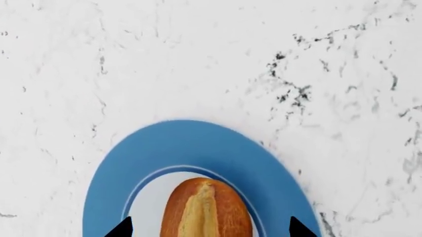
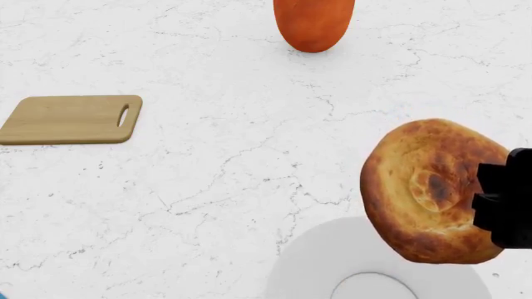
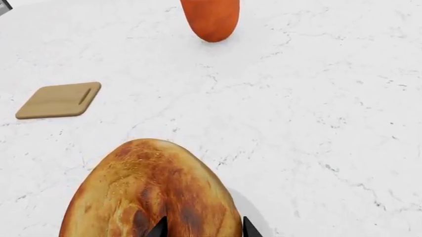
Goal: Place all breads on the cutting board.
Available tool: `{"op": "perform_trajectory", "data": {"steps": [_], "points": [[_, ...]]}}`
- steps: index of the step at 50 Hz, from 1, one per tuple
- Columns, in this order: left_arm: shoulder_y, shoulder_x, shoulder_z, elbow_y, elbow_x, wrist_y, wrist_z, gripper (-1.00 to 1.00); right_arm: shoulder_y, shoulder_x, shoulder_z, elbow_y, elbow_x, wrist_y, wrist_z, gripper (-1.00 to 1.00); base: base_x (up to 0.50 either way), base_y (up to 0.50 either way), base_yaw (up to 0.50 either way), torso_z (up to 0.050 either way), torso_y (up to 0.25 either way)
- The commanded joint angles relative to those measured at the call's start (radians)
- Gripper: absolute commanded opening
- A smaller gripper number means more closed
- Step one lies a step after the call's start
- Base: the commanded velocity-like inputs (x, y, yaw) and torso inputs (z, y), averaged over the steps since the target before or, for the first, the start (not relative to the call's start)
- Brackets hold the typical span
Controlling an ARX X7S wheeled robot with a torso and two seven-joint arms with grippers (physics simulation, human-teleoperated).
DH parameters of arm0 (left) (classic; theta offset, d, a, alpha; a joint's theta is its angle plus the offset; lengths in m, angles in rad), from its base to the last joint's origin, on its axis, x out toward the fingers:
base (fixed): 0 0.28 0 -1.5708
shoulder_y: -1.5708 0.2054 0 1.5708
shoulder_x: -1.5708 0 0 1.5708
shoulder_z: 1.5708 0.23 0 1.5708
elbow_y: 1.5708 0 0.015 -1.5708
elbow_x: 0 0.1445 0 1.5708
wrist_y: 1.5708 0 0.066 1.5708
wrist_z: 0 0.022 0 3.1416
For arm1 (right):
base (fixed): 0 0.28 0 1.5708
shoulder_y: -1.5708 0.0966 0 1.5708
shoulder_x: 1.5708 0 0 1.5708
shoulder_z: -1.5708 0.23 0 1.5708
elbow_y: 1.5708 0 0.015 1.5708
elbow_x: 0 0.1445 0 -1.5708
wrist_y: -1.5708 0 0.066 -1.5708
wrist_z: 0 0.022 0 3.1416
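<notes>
The robot's right gripper (image 2: pixel 490 205) pinches the rim of the round puffy bread (image 2: pixel 432 190), holding it tilted in the air above a white plate (image 2: pixel 312 265) on the marble counter (image 2: pixel 249 187). The cutting board (image 2: pixel 71 119) lies bare and well apart from it, across the counter on the robot's left, slot handle toward the middle. A smooth orange vase-like object (image 2: pixel 314 23) rests on the counter at the far side, untouched. The left gripper (image 1: pixel 211 228) hangs with its black fingertips (image 1: pixel 122 228) spread wide on either side of a second bread, a golden split-top roll (image 1: pixel 205 210) lying on a blue plate (image 1: pixel 191 145); they do not appear to touch it. By the look of things the first bread is mid-carry and nothing is yet on the board. The next move calls for a long swing leftward, then lowering the round bread flat onto the board and leaving room beside it for the other
</notes>
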Motion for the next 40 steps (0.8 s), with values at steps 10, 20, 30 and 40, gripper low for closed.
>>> {"op": "perform_trajectory", "data": {"steps": [10,20,30,40], "points": [[0.053,-0.027,0.053,0.013,0.075,0.011,-0.016,1.0,0.004,-0.006,0.002,-0.002,-0.023,0.003,-0.017,-1.0,0.0,0.0,0.0,0.0,0.0],[0.092,-0.017,0.066,-0.023,0.096,0.032,-0.064,1.0,-0.02,0.01,0.01,-0.014,-0.027,-0.006,-0.031,-1.0,0.0,0.0,0.0,0.0,0.0],[0.144,0.005,0.084,-0.042,0.096,0.057,-0.117,1.0,-0.027,0.012,0.009,-0.016,-0.03,-0.007,-0.037,-1.0,0.0,0.0,0.0,0.0,0.0],[0.165,-0.014,0.101,-0.029,0.113,0.079,-0.113,1.0,-0.019,0.017,0.005,-0.012,-0.027,-0.007,-0.029,-1.0,0.0,0.0,0.0,0.0,0.0]]}}
